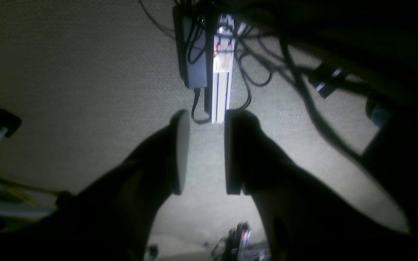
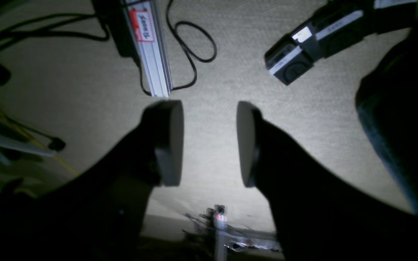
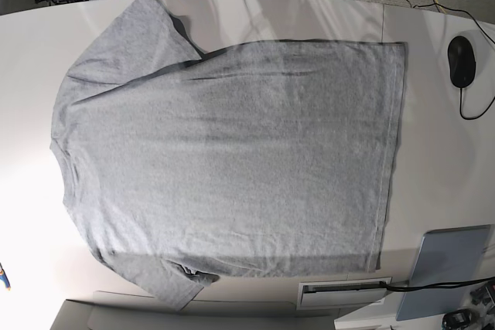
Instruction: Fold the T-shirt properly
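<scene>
T-shirt [image 3: 224,168] flat, plain side up; left gripper [image 1: 201,152] parted; right gripper [image 2: 209,143] parted

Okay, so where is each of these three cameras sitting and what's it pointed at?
Left wrist: behind the left gripper, facing carpet and a metal rail; open.
Right wrist: behind the right gripper, facing carpet and cables; open.
Base: overhead, looking down on the T-shirt spread on the table; no arms visible.
Shared: both wrist views show that rail.

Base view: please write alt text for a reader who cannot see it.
A grey T-shirt lies spread flat on a white table, plain side up, collar at left and hem at right. A black computer mouse sits at the table's right edge.
</scene>
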Robot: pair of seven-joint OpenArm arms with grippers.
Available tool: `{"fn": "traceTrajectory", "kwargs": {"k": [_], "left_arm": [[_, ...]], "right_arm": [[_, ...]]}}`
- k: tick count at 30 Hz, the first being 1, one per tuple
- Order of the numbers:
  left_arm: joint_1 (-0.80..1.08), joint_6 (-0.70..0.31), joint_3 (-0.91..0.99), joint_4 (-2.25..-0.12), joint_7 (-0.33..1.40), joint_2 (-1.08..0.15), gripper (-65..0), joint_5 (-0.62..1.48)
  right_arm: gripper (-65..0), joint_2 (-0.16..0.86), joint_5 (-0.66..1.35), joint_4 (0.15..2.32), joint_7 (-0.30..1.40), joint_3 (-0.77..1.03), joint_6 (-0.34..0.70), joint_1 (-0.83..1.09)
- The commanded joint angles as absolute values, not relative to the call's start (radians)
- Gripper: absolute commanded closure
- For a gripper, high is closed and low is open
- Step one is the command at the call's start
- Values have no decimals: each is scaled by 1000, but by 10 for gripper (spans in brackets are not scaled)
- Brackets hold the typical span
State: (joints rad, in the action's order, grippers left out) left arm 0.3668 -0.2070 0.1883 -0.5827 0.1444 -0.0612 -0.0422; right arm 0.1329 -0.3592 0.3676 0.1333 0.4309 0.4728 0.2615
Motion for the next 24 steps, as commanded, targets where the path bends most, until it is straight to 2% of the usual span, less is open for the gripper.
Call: {"fn": "traceTrajectory", "kwargs": {"k": [1, 7, 13, 18, 21, 24], "left_arm": [[403, -225, 186, -625, 167, -65, -185, -45], [582, -314, 186, -887, 249, -90, -185, 39], [797, -358, 186, -1197, 292, -163, -185, 113], [976, -356, 187, -1491, 292, -248, -185, 111], [1062, -332, 187, -1663, 292, -305, -185, 73], [1121, -218, 187, -1822, 316, -349, -185, -10]], "right_arm": [[-245, 149, -335, 403, 148, 433, 502, 298], [-245, 150, -213, 720, 218, 433, 624, 514], [-245, 164, -68, 1128, 248, 433, 673, 784], [-245, 239, 92, 1442, 323, 434, 681, 980], [-245, 293, 144, 1612, 362, 440, 681, 1085], [-245, 314, 162, 1766, 367, 493, 681, 1166]]}}
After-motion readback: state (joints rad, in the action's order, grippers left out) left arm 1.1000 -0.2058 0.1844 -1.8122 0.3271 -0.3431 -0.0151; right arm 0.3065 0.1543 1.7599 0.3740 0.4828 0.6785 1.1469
